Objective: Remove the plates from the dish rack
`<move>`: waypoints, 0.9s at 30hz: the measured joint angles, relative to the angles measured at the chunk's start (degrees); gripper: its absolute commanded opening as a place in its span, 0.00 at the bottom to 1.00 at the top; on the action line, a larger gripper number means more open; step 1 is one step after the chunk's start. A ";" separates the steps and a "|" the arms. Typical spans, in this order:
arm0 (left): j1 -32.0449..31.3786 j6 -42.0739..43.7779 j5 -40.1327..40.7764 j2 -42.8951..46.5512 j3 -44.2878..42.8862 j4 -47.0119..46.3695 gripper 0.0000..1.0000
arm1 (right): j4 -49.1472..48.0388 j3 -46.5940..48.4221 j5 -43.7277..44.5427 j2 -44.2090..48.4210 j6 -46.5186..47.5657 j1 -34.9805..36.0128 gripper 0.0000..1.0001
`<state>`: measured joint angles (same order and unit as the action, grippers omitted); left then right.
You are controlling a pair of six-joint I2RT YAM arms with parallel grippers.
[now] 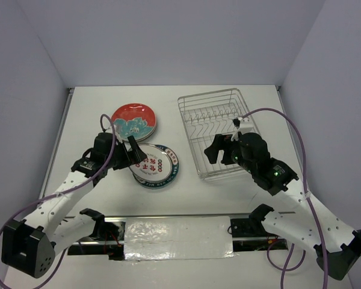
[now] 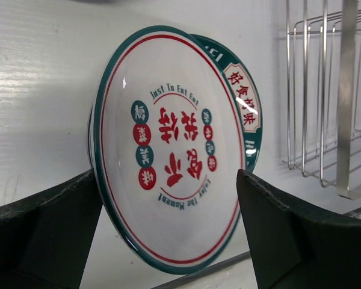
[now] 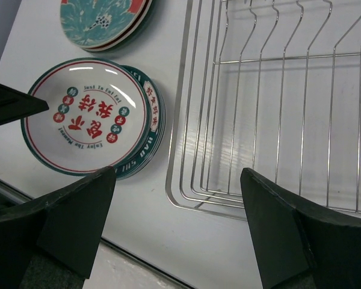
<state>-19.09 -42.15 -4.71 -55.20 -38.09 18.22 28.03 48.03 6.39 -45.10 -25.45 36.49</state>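
Observation:
The dish rack point(image 1: 188, 135) stands at the right with no plate showing in it; its wires also show in the right wrist view point(image 3: 289, 58) and the left wrist view point(image 2: 323, 90). A stack of white plates point(image 1: 159, 168) lies left of the rack, also seen from both wrists point(image 2: 174, 156) point(image 3: 87, 114). A stack of red plates point(image 1: 134, 119) point(image 3: 99, 21) lies behind it. My left gripper point(image 1: 136, 153) point(image 2: 168, 174) is open at the white stack's left edge, the top plate spanning the gap between its fingers. My right gripper point(image 1: 219, 152) point(image 3: 177, 174) is open and empty over the rack's near left corner.
A black strip with a taped white sheet point(image 1: 177, 232) runs along the table's near edge between the arm bases. Grey walls close in the table at the left, back and right. A purple cable point(image 1: 292, 129) loops beside the rack's right side.

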 measured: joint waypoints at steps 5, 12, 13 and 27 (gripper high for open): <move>0.02 -0.04 1.40 -2.51 0.20 0.72 1.00 | 1.05 0.00 0.11 0.02 0.70 0.00 0.92; 0.02 0.35 1.92 -7.23 0.37 2.01 1.00 | 3.26 0.48 0.22 0.55 1.95 0.00 0.92; 0.02 0.48 1.92 -7.89 0.37 2.25 1.00 | 3.52 0.70 0.17 0.55 2.25 0.00 0.92; -0.13 3.43 3.96 -9.81 -3.78 8.20 1.00 | 8.94 3.30 0.85 1.68 5.68 0.00 0.93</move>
<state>-19.22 -38.72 -0.75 -65.01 -41.87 26.41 36.97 51.33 7.25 -43.42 -19.77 36.49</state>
